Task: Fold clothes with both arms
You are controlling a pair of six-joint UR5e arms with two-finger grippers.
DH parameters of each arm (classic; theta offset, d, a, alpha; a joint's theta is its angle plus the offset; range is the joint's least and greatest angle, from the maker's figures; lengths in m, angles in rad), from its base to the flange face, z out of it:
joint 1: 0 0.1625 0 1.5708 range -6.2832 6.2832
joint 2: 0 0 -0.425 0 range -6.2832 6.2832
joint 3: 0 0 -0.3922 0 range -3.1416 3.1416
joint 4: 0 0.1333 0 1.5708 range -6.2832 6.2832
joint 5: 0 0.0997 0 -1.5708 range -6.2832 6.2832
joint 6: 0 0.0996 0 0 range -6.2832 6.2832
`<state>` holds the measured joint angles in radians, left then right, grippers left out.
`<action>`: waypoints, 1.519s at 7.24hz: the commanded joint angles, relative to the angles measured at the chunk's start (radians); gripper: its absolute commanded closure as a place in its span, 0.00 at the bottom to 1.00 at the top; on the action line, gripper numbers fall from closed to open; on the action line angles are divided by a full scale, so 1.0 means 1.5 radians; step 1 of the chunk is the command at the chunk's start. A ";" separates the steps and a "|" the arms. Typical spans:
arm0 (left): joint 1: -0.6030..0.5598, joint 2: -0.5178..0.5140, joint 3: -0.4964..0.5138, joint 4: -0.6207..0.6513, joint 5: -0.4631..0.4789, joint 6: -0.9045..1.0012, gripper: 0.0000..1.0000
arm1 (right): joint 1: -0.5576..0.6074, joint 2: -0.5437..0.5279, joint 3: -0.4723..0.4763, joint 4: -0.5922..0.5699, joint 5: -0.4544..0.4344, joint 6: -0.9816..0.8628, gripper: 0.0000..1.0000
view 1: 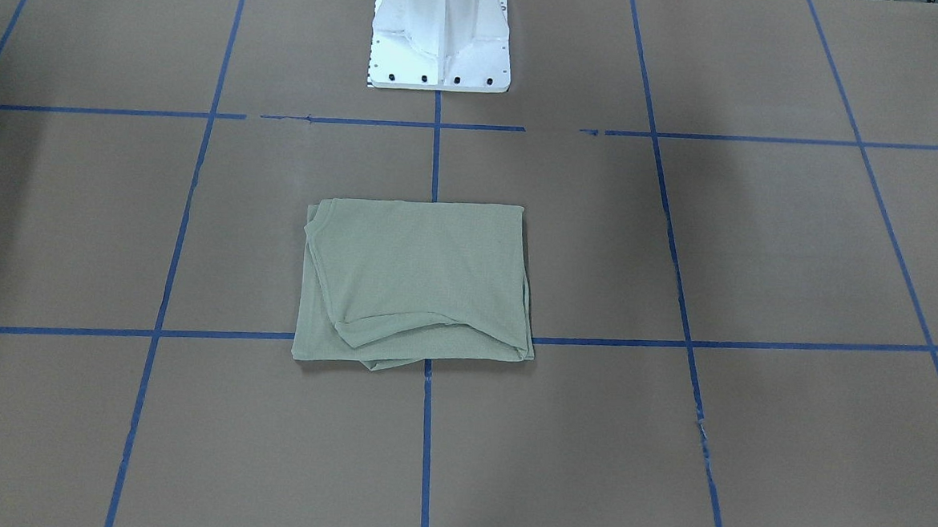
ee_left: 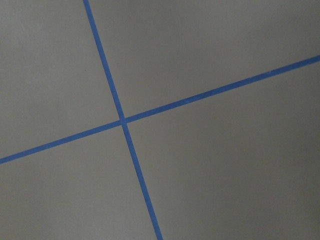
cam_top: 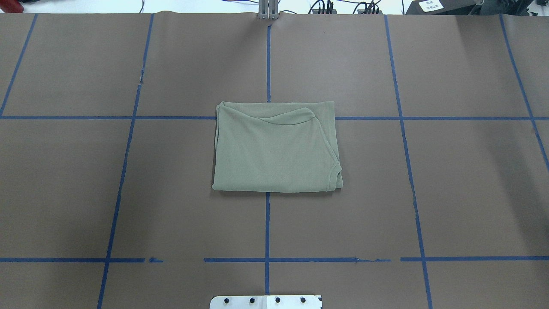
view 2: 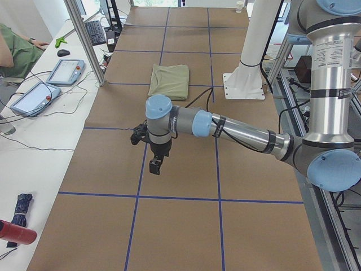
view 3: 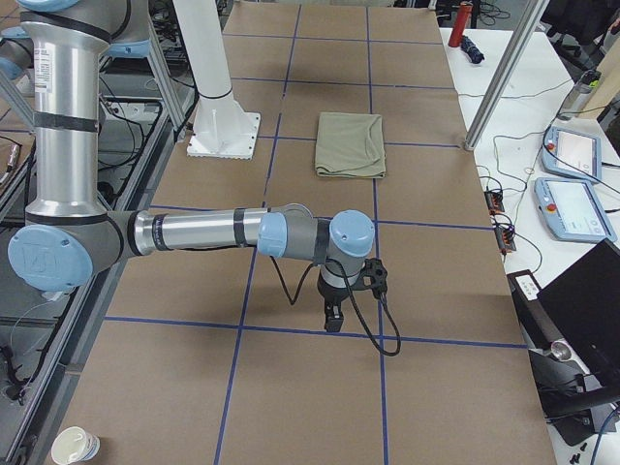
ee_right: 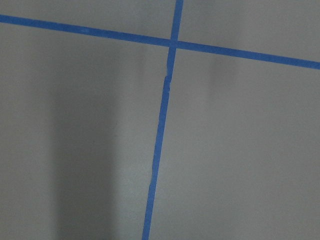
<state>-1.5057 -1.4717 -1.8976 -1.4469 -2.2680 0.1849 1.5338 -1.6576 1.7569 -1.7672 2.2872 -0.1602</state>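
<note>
The clothes [view 1: 416,285] are one pale sage-green shirt folded into a flat rectangle at the table's middle, also seen in the overhead view [cam_top: 274,148] and both side views [view 2: 169,81] [view 3: 350,143]. Neither arm touches it. The left arm [view 2: 237,130] reaches out low over bare table far from the shirt, and its gripper [view 2: 155,165] points down; I cannot tell whether it is open or shut. At the opposite end, the right arm [view 3: 194,232] holds its gripper [view 3: 332,315] down over a tape line; I cannot tell its state either. Both wrist views show only brown paper and blue tape.
The white pedestal base [view 1: 441,37] stands behind the shirt. Blue tape lines [cam_top: 266,64] grid the brown paper table. A side bench holds teach pendants [view 2: 65,70] [view 3: 576,155], cables and a laptop [view 3: 581,310]. A person's green sleeve [view 2: 11,53] shows at the bench.
</note>
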 commanded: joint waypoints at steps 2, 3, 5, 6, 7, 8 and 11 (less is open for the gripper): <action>-0.048 0.103 0.019 -0.092 -0.045 0.037 0.00 | 0.000 -0.007 0.001 0.000 0.001 0.000 0.00; -0.048 0.100 0.020 -0.094 -0.045 0.035 0.00 | 0.000 -0.008 0.001 0.000 0.001 0.000 0.00; -0.046 0.090 0.015 -0.088 -0.038 0.029 0.00 | 0.000 -0.008 0.003 0.000 0.001 0.001 0.00; -0.046 0.089 0.016 -0.091 -0.042 0.029 0.00 | 0.000 -0.008 0.001 0.000 0.000 0.003 0.00; -0.046 0.090 0.011 -0.091 -0.038 0.033 0.00 | 0.001 -0.007 0.002 0.000 -0.001 0.002 0.00; -0.045 0.089 0.007 -0.092 -0.035 0.031 0.00 | 0.005 -0.005 0.001 0.014 -0.001 0.005 0.00; -0.046 0.089 -0.005 -0.092 -0.040 0.029 0.00 | 0.007 -0.012 -0.005 0.020 -0.027 -0.004 0.00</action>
<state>-1.5752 -1.3376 -1.9024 -1.5845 -2.3278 0.2303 1.5438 -1.6726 1.7578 -1.7386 2.2652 -0.1646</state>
